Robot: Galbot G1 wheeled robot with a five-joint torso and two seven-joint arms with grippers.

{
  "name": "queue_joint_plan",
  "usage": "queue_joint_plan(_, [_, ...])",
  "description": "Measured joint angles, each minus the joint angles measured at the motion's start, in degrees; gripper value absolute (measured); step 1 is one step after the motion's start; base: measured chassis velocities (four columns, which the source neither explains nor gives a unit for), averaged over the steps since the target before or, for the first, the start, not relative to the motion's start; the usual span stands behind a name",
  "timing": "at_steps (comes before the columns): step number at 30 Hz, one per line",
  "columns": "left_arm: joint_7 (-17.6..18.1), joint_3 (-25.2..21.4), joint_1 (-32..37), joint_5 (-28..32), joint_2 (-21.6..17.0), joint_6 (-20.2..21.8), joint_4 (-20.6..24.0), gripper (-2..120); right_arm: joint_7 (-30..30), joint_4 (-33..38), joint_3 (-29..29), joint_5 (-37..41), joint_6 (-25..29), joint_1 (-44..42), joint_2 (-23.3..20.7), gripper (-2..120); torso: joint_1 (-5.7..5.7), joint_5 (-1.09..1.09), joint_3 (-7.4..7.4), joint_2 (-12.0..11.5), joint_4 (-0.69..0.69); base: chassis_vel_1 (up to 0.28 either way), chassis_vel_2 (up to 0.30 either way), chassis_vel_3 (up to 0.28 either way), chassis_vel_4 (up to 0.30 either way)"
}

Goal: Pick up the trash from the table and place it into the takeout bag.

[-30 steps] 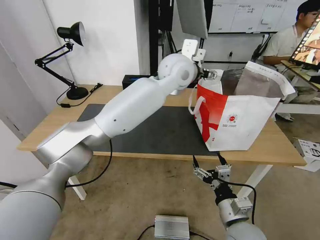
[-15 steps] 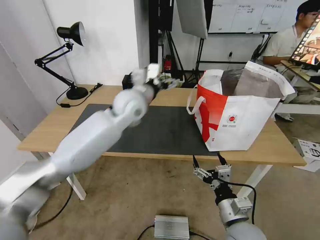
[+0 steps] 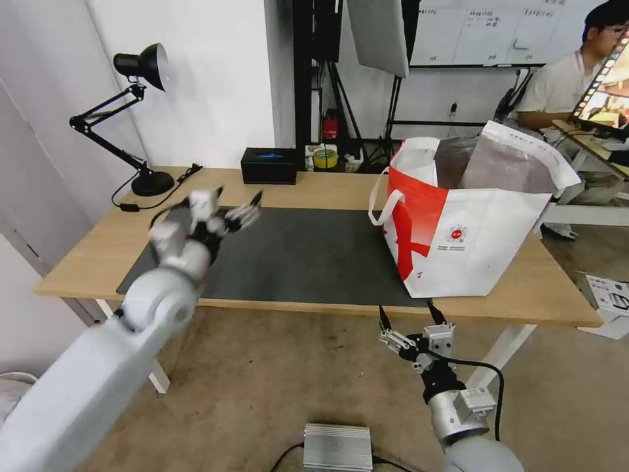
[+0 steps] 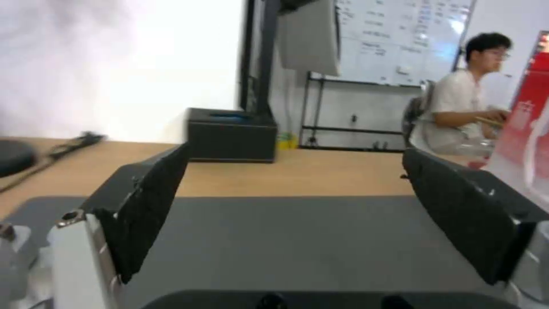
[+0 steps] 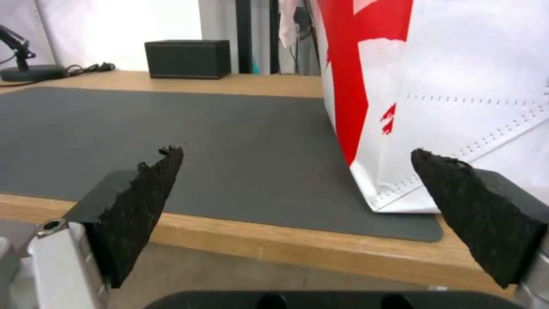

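The takeout bag [image 3: 485, 236] stands open on the right part of the table [image 3: 92, 252], red and white with a foil lining; its side also shows in the right wrist view [image 5: 457, 86]. The trash is out of view, and the dark grey mat [image 3: 308, 255] lies bare. My left gripper [image 3: 237, 198] hangs open and empty over the mat's left end, far from the bag; between its fingers [image 4: 143, 206] I see the mat, the table's back part, the black box and the room behind. My right gripper [image 3: 406, 319] waits open below the table's front edge, in front of the bag, fingers [image 5: 143, 197] spread wide.
A black rectangular box [image 3: 269, 165] sits at the table's back edge. A black desk lamp [image 3: 149, 181] with its cable stands at the back left corner. A silver box [image 3: 337, 446] lies on the floor to the left of my right arm.
My left arm has swung away from the bag's mouth, leftward and down, to the mat's left end, gripper empty. The right arm and the bag have not moved.
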State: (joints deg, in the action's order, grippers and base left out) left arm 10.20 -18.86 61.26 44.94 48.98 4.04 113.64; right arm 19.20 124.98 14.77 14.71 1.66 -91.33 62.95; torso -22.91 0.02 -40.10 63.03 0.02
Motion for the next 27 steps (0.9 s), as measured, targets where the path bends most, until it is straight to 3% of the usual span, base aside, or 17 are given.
queue_joint_plan(4, [-1.98, -4.69, 6.65, -4.25, 2.84, -3.86, 0.29, 100, 0.0, 0.0, 0.0, 0.0, 0.0, 0.0, 0.0, 100, 0.0, -0.02, 0.0, 0.0, -0.02, 0.0, 0.0, 0.0, 0.0])
queue_joint_plan(12, [-4.8, -9.44, 16.12, -11.8, 8.25, -8.46, 0.34, 100, 0.0, 0.0, 0.0, 0.0, 0.0, 0.0, 0.0, 100, -0.01, -0.02, 0.0, 0.0, -0.01, 0.0, 0.0, 0.0, 0.0])
queue_joint_plan(20, [-7.92, -12.12, 22.6, -16.31, 12.74, -13.78, -1.36, 100, 0.0, 0.0, 0.0, 0.0, 0.0, 0.0, 0.0, 100, 0.0, -0.02, 0.0, 0.0, -0.02, 0.0, 0.0, 0.0, 0.0])
queue_joint_plan(27, [-9.84, -13.52, 25.42, -17.12, 13.53, -17.66, -3.55, 100, 0.0, 0.0, 0.0, 0.0, 0.0, 0.0, 0.0, 100, -0.01, -0.02, -0.01, 0.01, -0.02, 0.0, 0.0, 0.0, 0.0])
